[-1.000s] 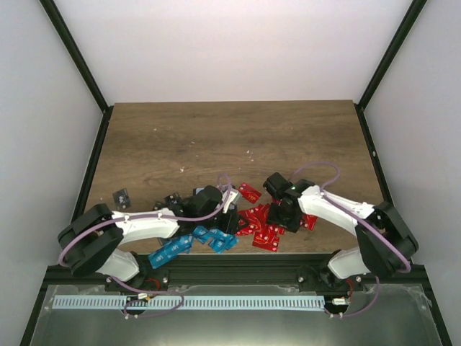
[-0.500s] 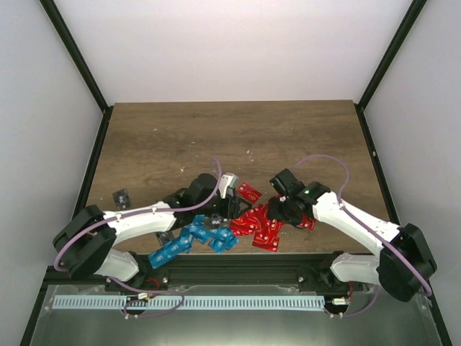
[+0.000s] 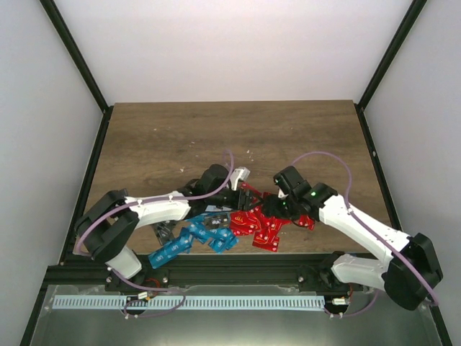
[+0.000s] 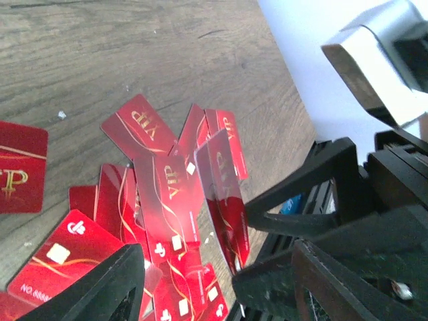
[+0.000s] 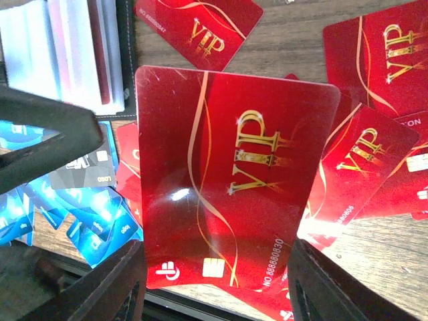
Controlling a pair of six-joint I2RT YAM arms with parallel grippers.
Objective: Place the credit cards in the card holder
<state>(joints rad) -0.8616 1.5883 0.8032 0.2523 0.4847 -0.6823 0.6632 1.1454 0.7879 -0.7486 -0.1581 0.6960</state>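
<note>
A glossy red plastic card with gold VIP lettering [image 5: 234,174] fills the centre, its lower end gripped between the dark fingers [image 5: 87,287] of the right gripper [image 5: 215,267] at 6 o'clock. At 10 o'clock the black card holder with pale sleeves [image 5: 73,47] lies open. A black wedge-shaped part [image 5: 40,134] crosses at 9 o'clock. Bright blue cards [image 5: 93,224] and a dark grey card [image 5: 80,170] sit at 8 o'clock. More red VIP cards [image 5: 374,67] spread over the brown wooden tabletop [image 5: 294,40] from 12 to 4 o'clock.

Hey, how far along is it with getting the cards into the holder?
Early. Done: holder open, maybe one reddish card in its sleeves, unclear. In hand: right gripper holds a red card up near the holder. Remaining: red cards and blue cards piled on the table.
</note>
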